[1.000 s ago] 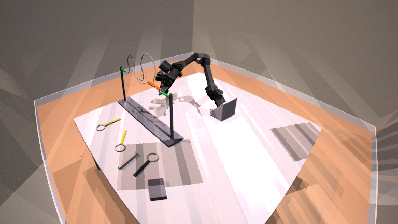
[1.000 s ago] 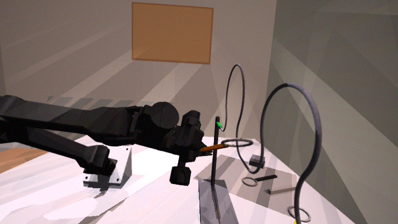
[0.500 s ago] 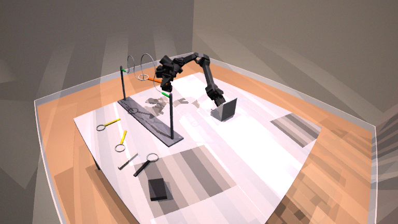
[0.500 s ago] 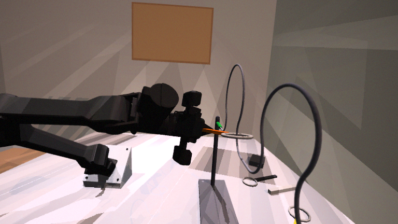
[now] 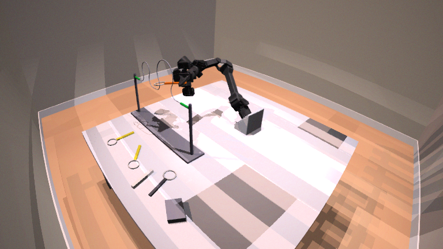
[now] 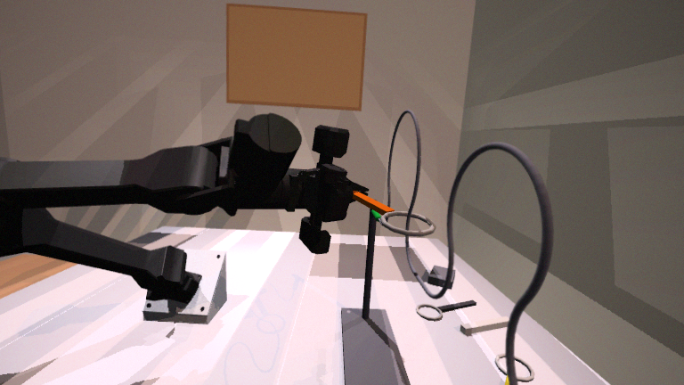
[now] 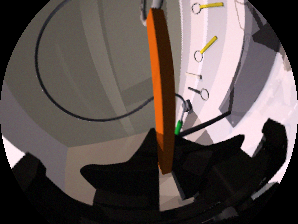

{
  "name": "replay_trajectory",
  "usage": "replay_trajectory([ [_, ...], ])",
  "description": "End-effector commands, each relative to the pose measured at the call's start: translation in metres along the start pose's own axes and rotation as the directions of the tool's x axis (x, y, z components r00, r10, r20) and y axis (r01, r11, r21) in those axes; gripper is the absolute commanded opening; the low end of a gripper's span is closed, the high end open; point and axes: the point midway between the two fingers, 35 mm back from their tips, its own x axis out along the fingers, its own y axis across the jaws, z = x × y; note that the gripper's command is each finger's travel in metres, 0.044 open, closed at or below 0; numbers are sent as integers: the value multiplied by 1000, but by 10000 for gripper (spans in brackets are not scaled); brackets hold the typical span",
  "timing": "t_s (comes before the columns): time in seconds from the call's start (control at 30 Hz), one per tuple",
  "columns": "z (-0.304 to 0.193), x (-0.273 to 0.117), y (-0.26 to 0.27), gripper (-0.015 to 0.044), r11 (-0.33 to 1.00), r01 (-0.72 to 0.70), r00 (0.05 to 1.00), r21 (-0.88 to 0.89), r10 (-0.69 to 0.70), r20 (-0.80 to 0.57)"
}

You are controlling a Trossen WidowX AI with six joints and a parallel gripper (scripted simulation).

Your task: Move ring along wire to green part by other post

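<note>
Pale tabletop (image 5: pixel 278 148) (image 6: pixel 277 297) with two posts, three loose rings, one orange handle (image 5: pixel 171 83) (image 6: pixel 371 201) (image 7: pixel 162 85).

This is looking like a robotics lab or test room: beyond the jaws (image 5: pixel 184 83) (image 6: pixel 361 190), a bent wire (image 5: pixel 159 61) (image 6: pixel 545 210) (image 7: pixel 39 75) is rising from a two-post stand (image 5: pixel 167 136) (image 6: pixel 370 354), and below them an angled metal mount (image 5: pixel 256 121) (image 6: pixel 215 282) is standing on a pale desk (image 5: pixel 278 145) (image 6: pixel 287 297).
</note>
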Motion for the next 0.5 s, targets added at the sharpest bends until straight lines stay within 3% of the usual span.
replay_trajectory([
  [0.0, 1, -2, 15, -150, 997, -47, 999, 67, 48, -8],
  [0.47, 6, -9, 45, -150, 970, -123, 991, 212, 129, -15],
])
